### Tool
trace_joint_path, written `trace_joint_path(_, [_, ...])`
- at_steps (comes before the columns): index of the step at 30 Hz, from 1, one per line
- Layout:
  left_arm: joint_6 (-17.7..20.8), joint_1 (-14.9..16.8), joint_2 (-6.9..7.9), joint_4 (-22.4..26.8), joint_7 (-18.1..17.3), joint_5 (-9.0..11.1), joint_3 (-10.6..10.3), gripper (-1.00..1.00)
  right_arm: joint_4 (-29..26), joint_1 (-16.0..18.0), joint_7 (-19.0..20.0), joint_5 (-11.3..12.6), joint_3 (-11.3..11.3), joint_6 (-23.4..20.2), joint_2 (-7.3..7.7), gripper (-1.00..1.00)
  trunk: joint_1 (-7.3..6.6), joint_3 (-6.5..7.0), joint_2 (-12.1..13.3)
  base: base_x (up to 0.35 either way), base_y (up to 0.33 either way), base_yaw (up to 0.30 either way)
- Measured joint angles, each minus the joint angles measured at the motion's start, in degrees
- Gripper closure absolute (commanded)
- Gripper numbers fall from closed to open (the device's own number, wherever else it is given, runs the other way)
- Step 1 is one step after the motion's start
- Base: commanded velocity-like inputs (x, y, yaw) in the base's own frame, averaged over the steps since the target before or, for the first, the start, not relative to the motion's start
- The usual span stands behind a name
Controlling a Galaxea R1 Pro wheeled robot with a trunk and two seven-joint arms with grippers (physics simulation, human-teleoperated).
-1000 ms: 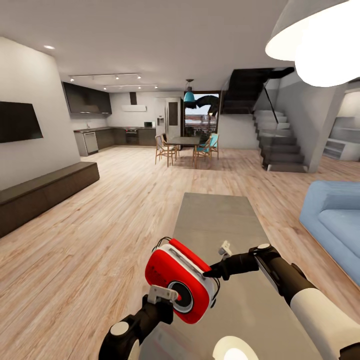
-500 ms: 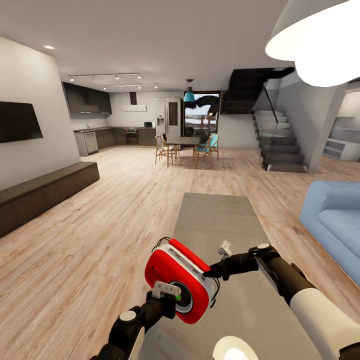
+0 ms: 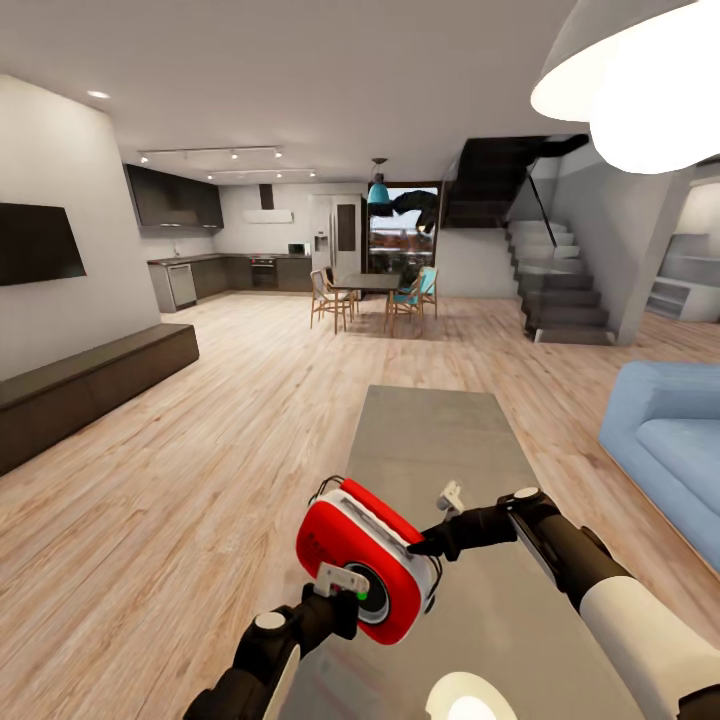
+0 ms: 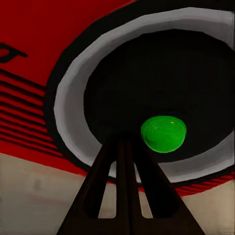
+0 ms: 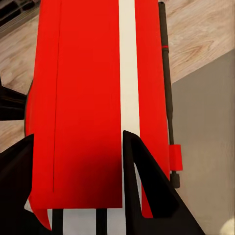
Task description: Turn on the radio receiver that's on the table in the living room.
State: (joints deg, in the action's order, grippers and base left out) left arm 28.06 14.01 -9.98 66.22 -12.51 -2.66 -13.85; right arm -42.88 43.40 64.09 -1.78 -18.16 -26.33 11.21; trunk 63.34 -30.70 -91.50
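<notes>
While clamped in the right gripper [image 3: 418,546] above the table's [image 3: 440,440] near end, radio receiver [image 3: 355,545] pressed at its dial by left gripper's [image 3: 340,582] closed-together fingertips

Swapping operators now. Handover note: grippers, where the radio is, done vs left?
Right gripper: shut on the radio, holding it tilted above the near end of the table.
Left gripper: fingers closed together, tip at the dark dial, next to a green dot.
Done: radio picked up, left tip brought to the dial.
Left: I can't tell whether the radio is on yet; confirm, press at the dial if not, then set it down.
</notes>
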Motion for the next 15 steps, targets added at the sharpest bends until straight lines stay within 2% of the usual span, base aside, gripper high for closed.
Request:
trace_joint_path(2, [-0.2,0.03,-0.01,-0.09,0.14,0.17,0.02,1.0,0.01,0.0,-0.17,0.22,0.01,0.0,-0.01,1.0,0.0,0.0,0.0,0.0,0.0,0.0])
trace_joint_path(4, [-0.59,0.04,-0.01,-0.18,0.35,-0.15,1.05,1.0,-0.06,0.01,-0.63,1.5,0.13,-0.3,0.02,1.0,0.0,0.0,0.0,0.0,0.0,0.0])
trace_joint_path(6, [-0.74,0.04,-0.01,-0.34,0.45,-0.26,3.18,1.0,0.01,0.03,-3.77,0.89,0.13,0.08,0.06,1.0,0.0,0.0,0.0,0.0,0.0,0.0])
trace_joint_path(8, [-0.84,0.05,-0.01,-0.5,0.47,-0.13,6.77,1.0,-0.04,0.04,-8.8,1.11,0.13,0.03,0.06,1.0,0.0,0.01,0.0,0.0,0.0,0.0])
trace_joint_path(9, [-0.89,0.05,0.91,-0.68,0.47,-0.13,8.59,1.0,-0.01,0.03,-10.97,0.83,0.08,0.06,0.05,1.0,0.0,0.0,0.0,0.0,0.0,0.0])
trace_joint_path(10, [-1.97,0.05,3.05,-3.28,0.48,0.15,15.35,1.0,-0.1,-0.03,-15.77,2.06,-0.19,-0.98,-0.05,1.0,0.0,0.0,0.0,0.0,0.0,0.0])
trace_joint_path(11, [-2.9,0.05,5.68,-4.37,0.52,-0.16,19.28,1.0,-0.02,0.04,-19.41,0.83,-0.09,-0.02,0.0,1.0,0.0,0.0,0.0,0.0,0.0,0.0])
trace_joint_path(12, [-3.95,0.04,5.35,-5.42,0.56,-0.11,22.43,1.0,0.02,0.03,-19.69,0.3,-0.07,0.06,0.01,1.0,0.0,0.0,0.0,0.0,0.0,0.0])
trace_joint_path(13, [-5.1,0.06,5.6,-6.5,0.59,-0.22,25.77,1.0,-0.06,-0.01,-19.26,1.54,-0.16,-0.7,-0.04,1.0,0.0,0.0,0.0,0.0,0.0,0.0])
trace_joint_path(14, [-6.25,0.05,5.78,-7.45,0.61,-0.3,29.41,1.0,-0.09,0.0,-19.67,1.68,-0.05,-0.56,-0.05,1.0,0.0,0.0,0.0,0.0,0.0,0.0])
trace_joint_path(15, [-7.3,0.05,5.91,-8.13,0.61,-0.34,33.21,1.0,-0.04,0.0,-19.99,1.11,-0.07,-0.38,-0.03,1.0,0.0,0.0,0.0,0.0,0.0,0.0])
